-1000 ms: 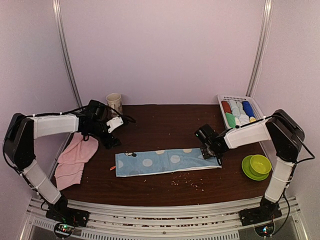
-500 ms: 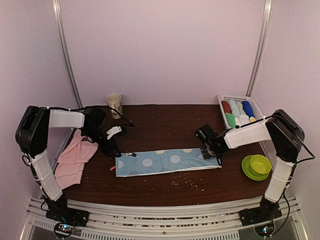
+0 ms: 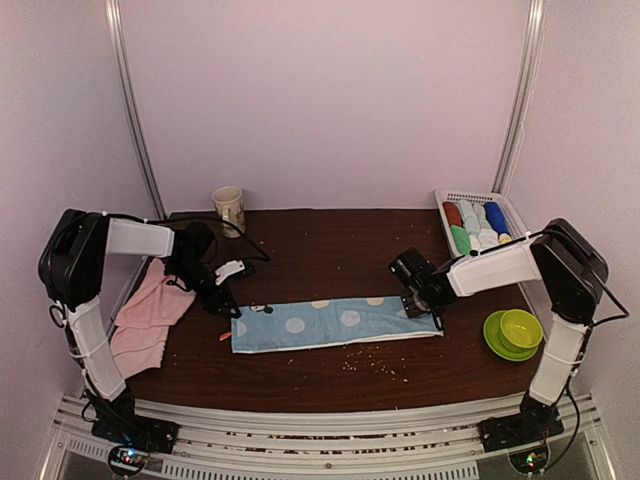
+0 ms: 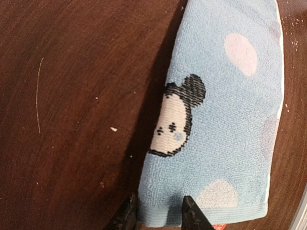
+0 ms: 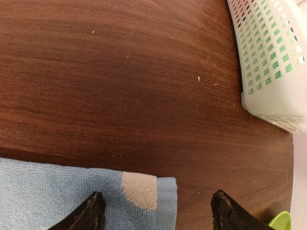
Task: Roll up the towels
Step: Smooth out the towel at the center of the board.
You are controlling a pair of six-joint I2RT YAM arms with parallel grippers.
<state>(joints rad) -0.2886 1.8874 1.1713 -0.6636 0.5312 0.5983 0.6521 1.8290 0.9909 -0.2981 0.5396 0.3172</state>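
A light blue towel (image 3: 330,322) with white dots lies flat and stretched across the middle of the table. My left gripper (image 3: 226,303) is down at its far left corner. In the left wrist view the towel (image 4: 225,110) shows a mouse-head patch, and the left gripper (image 4: 158,218) is open but narrow, one fingertip on the wood beside the hem and the other on the fabric. My right gripper (image 3: 428,305) hovers open and wide (image 5: 158,215) over the towel's right end (image 5: 72,191). Pink towels (image 3: 150,310) lie heaped at the left edge.
A white slatted basket (image 3: 478,198) holding several rolled cloths (image 3: 475,225) stands at the back right; its corner (image 5: 273,62) shows in the right wrist view. A cup (image 3: 229,207) stands at the back left and green bowls (image 3: 513,332) at the right. Crumbs (image 3: 370,365) dot the wood.
My left arm has come forward and down from beside the cup to the blue towel's left corner, and its jaws have narrowed. The right arm and the towel have stayed put.
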